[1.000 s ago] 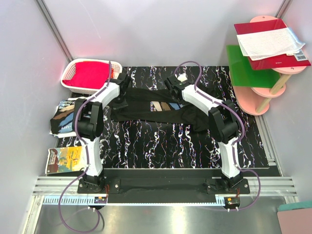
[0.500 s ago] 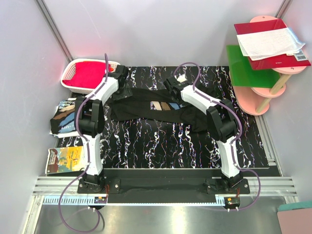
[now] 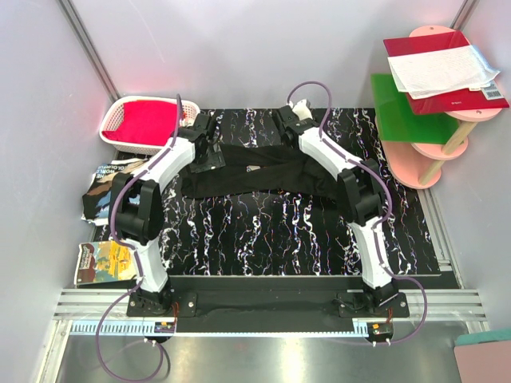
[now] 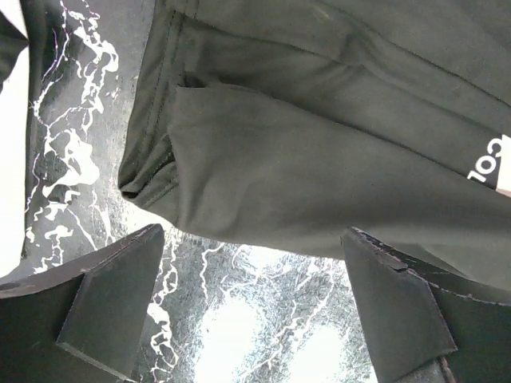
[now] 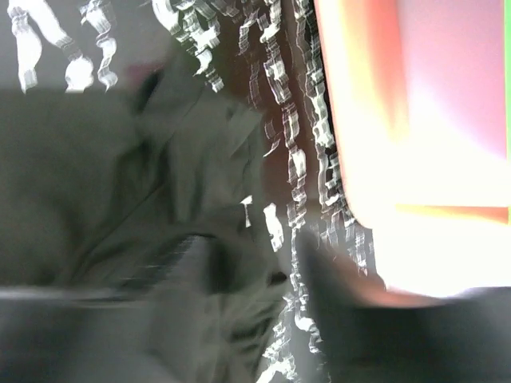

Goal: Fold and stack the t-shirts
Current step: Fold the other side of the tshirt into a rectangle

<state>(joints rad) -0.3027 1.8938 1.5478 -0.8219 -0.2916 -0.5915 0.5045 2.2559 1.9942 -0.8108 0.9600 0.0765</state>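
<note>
Your left hand (image 4: pixel 251 239) hung released over the black t-shirt (image 3: pixel 263 171), its fingers (image 4: pixel 104 295) spread wide on either side of the shirt's seamed left edge, holding nothing. The shirt lay stretched sideways and rumpled across the far half of the table (image 3: pixel 263 231). Your right hand (image 3: pixel 289 128) sat at the shirt's far edge, right of its middle. Its wrist view was too smeared, so I cannot tell whether it was clenched or released. Your right arm (image 3: pixel 331 163) crossed over the shirt's right end and hid part of it. Beyond the shirt's left end stood a white basket (image 3: pixel 120 108) with a red cloth (image 3: pixel 148 121) in it. Left of the shirt, at the table's left edge, lay a folded dark printed shirt (image 3: pixel 102 191) and, nearer you, a folded yellow printed piece (image 3: pixel 108 259). A little to the shirt's right stood a pink stand (image 3: pixel 435 96) carrying a green board (image 3: pixel 395 112) and a red book (image 3: pixel 447 68).
</note>
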